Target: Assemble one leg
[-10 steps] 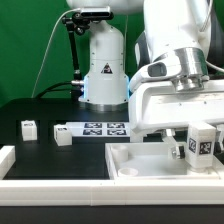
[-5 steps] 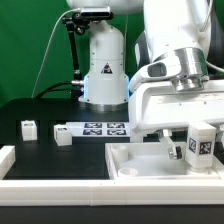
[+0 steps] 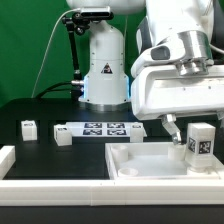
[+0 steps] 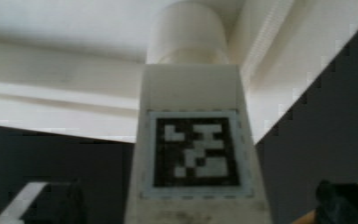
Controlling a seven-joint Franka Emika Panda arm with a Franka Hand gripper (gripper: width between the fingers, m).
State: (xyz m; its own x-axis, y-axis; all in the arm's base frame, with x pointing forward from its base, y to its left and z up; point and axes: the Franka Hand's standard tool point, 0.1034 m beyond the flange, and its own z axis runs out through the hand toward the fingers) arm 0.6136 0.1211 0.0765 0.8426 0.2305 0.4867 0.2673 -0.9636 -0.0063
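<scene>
A leg (image 3: 201,141), a small white post with a black-and-white tag, stands upright on the right near corner of the large white tray-shaped piece (image 3: 150,162). My gripper (image 3: 195,124) hangs around the leg's top, open, with one finger (image 3: 172,128) showing beside it. In the wrist view the leg (image 4: 194,140) fills the middle, and both fingertips (image 4: 27,204) stand well apart from its sides, so my gripper (image 4: 190,205) does not touch it.
Two more white legs (image 3: 29,127) (image 3: 64,135) stand on the black table at the exterior view's left. The marker board (image 3: 104,128) lies to the right of them. A white robot base (image 3: 104,65) stands at the back. A white rail (image 3: 60,190) runs along the front.
My gripper has risen from low around the leg to beside its upper part. The leg stays standing on the tray piece, now more exposed.
</scene>
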